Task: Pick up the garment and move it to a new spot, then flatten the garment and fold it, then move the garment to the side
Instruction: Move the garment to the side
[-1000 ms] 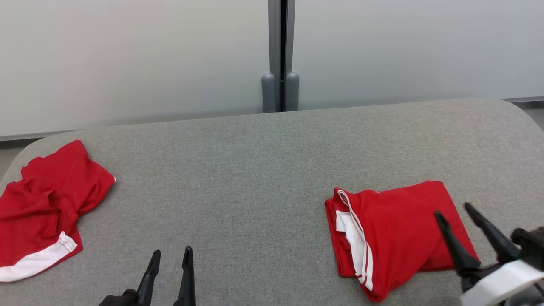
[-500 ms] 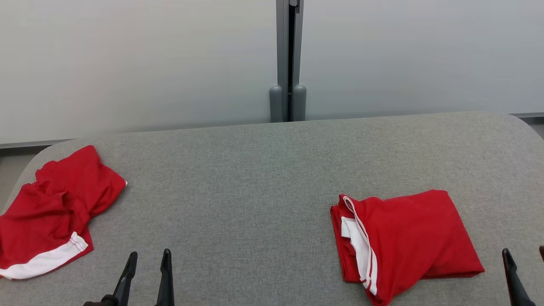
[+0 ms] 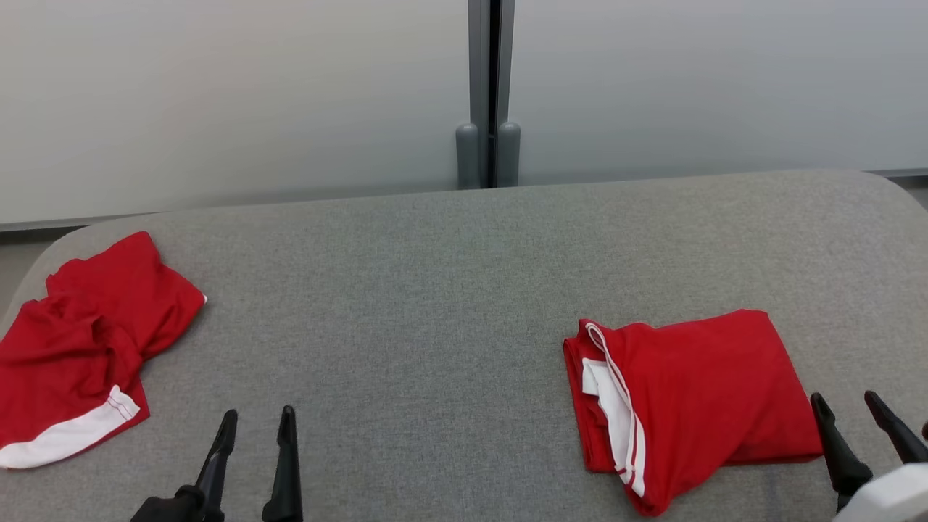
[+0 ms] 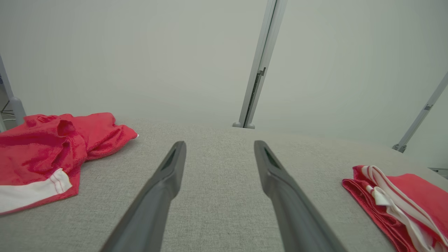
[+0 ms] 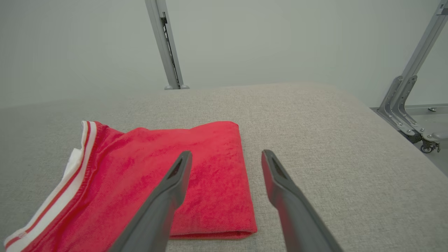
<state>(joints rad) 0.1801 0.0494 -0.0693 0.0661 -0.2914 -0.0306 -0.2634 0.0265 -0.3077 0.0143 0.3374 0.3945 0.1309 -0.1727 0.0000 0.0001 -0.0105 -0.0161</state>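
the folded garment (image 3: 696, 406) lies on the table (image 3: 406, 290) at the right, the crumpled garment (image 3: 80, 348) at the left edge. the left gripper (image 3: 259, 413) is wide and empty, at the near side. the right gripper (image 3: 844, 396), also wide and empty, is at the folded garment's right edge.

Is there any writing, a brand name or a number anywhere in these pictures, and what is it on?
No words, numbers or signs can be read anywhere.
Folded red garment: white stripes along one edge, no lettering or logo visible.
Crumpled red garment: a white band, no lettering visible.
Grey table and pale wall panels: blank.
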